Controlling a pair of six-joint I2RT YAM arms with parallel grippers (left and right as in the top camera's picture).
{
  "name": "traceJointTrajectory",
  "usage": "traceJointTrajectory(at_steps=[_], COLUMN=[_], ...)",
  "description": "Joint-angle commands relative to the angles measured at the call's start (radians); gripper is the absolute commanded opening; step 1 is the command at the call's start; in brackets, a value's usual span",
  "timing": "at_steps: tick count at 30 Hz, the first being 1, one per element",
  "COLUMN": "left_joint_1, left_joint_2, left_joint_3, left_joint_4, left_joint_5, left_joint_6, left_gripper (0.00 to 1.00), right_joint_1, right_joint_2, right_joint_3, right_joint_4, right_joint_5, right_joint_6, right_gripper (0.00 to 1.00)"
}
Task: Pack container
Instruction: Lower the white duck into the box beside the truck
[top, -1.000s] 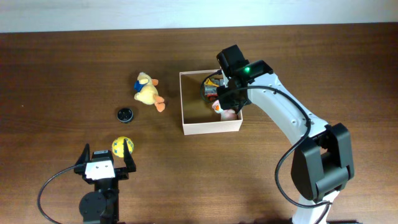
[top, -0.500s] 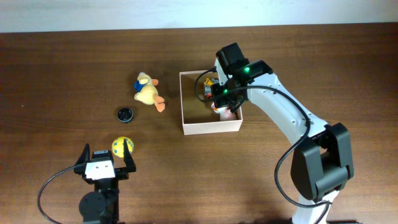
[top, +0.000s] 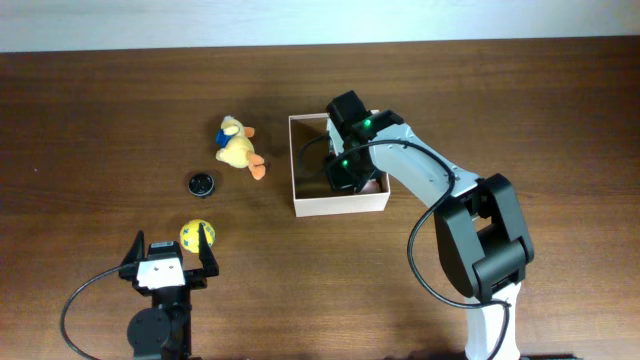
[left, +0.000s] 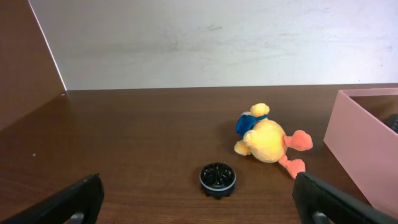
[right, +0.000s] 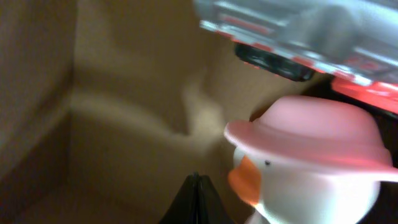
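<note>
The container (top: 340, 205), a shallow square box with cream walls and a tan floor, stands mid-table. My right gripper (top: 340, 172) is down inside it, shut and empty (right: 196, 179), its tips close over the tan floor. Beside them to the right are a white rubber duck with a pink hat (right: 305, 168) and a silver and red toy car (right: 298, 31). My left gripper (top: 168, 268) is open and empty at the front left; in the left wrist view its jaws (left: 199, 205) are spread wide. The container's wall also shows there (left: 367, 146).
A yellow plush duck (top: 238, 148) (left: 267, 140) lies left of the container. A black round disc (top: 202, 184) (left: 217, 179) sits in front of it. A yellow ball (top: 196, 235) rests just ahead of my left gripper.
My right gripper has moved left and lower inside the container, off the hatted duck. The left arm and the toys outside have not moved.
</note>
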Motion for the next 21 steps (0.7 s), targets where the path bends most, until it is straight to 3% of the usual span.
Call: traceJointTrajectory(at_steps=[1, 16, 21], left_joint_1=[0.002, 0.002, 0.002], left_joint_2=[-0.006, -0.006, -0.006], left_joint_3=[-0.009, -0.009, -0.009], left_joint_4=[0.003, 0.003, 0.003], left_joint_5=[0.004, 0.004, 0.004], left_joint_6=[-0.01, -0.01, -0.01], left_gripper=[0.99, 0.99, 0.99], right_joint_1=[0.002, -0.002, -0.002], right_joint_2=[0.006, 0.005, 0.005], right_joint_3=[-0.008, 0.13, 0.159], right_joint_4=[-0.001, -0.084, -0.079], right_joint_5=[0.028, 0.119, 0.021], right_joint_6=[-0.018, -0.045, -0.045], right_gripper=[0.04, 0.04, 0.15])
